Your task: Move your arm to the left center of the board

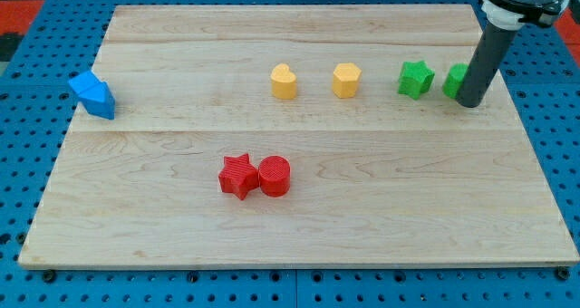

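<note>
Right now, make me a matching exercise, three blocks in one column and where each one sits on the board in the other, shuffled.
Column one:
1. blue block
2. red star
3. green star

Column two:
A. touching the red cylinder
B. near the view's left edge, touching another blue block
C. in the row towards the view's right, close to my tip

Pairs: 1-B, 2-A, 3-C

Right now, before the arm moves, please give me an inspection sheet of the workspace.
Surface: wooden board on a blue pegboard.
Job's things: my tip at the view's right, in front of a green block.
Clutter: green star, two yellow blocks, red star touching red cylinder, two blue blocks at the left edge.
End effector: rod only.
Cables: nothing seen.
Surroundings: red patch at top left.
</note>
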You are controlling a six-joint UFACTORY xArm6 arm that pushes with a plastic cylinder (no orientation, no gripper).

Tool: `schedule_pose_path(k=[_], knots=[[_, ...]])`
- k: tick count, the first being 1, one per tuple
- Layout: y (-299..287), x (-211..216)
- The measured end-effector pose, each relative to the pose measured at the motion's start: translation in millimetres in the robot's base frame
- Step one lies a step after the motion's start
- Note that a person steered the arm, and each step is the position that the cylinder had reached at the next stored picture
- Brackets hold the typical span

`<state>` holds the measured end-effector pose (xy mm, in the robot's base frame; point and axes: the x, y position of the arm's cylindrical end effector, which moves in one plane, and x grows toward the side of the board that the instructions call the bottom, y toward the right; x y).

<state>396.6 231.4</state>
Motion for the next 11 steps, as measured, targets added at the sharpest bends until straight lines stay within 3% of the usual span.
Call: schedule_pose_path(k=[1, 2, 6, 7, 11], knots=[[-1, 8], [-10, 42], [-12, 59], [-52, 60], [-362, 54]])
